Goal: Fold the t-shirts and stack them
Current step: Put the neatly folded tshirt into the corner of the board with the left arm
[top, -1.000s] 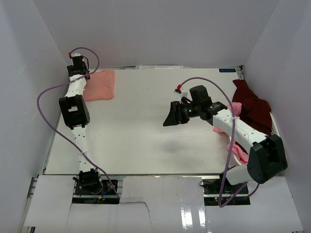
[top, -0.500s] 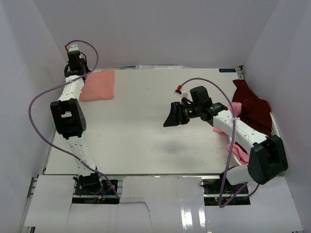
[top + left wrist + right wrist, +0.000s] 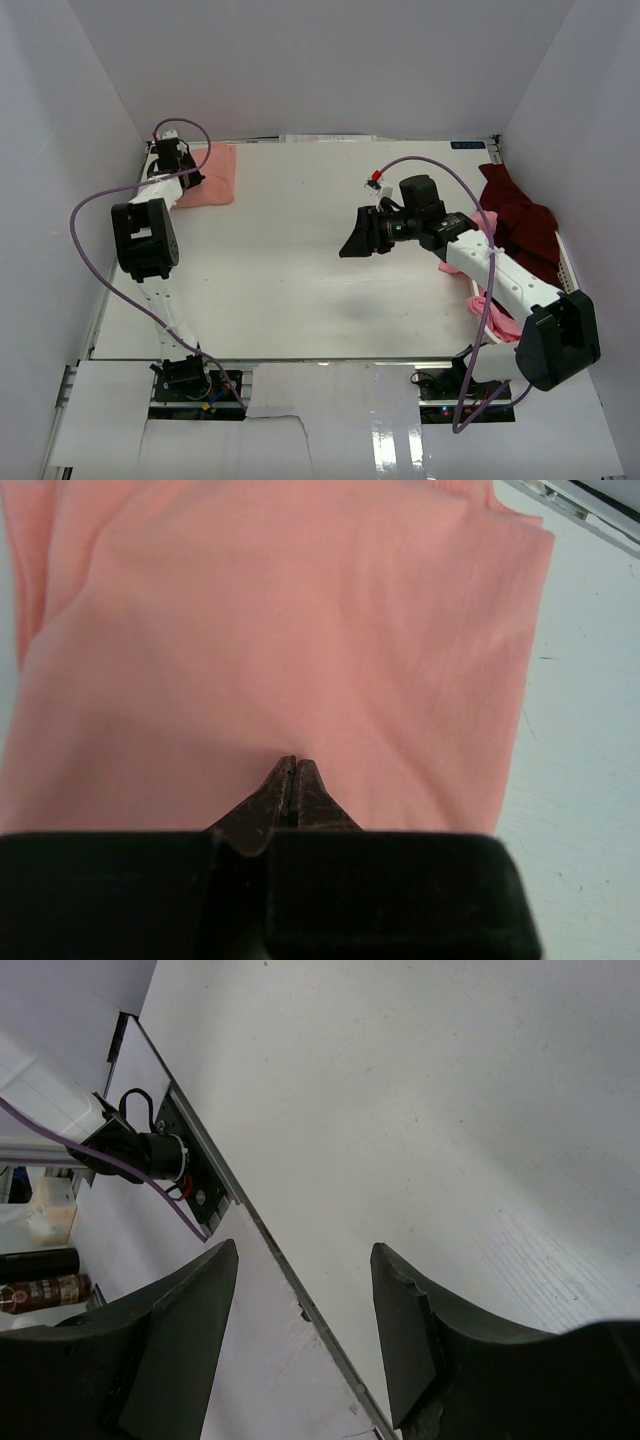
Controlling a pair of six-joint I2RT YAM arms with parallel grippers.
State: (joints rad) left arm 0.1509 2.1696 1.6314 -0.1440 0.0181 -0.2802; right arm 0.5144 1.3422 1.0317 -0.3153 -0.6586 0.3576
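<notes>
The left gripper (image 3: pixel 290 778) is pressed together on the folded salmon-pink cloth t-shirt (image 3: pixel 280 630), laid at eleven o'clock on the white table (image 3: pixel 280 285). The right gripper (image 3: pixel 305 1260) is held apart mid-table. The crumpled dark maroon t-shirt (image 3: pixel 515 215) and the lighter pink t-shirt (image 3: pixel 500 322) are heaped at three o'clock.

The overhead camera looks down on the whole table (image 3: pixel 280 260), which both wrist cameras see from nearer.
</notes>
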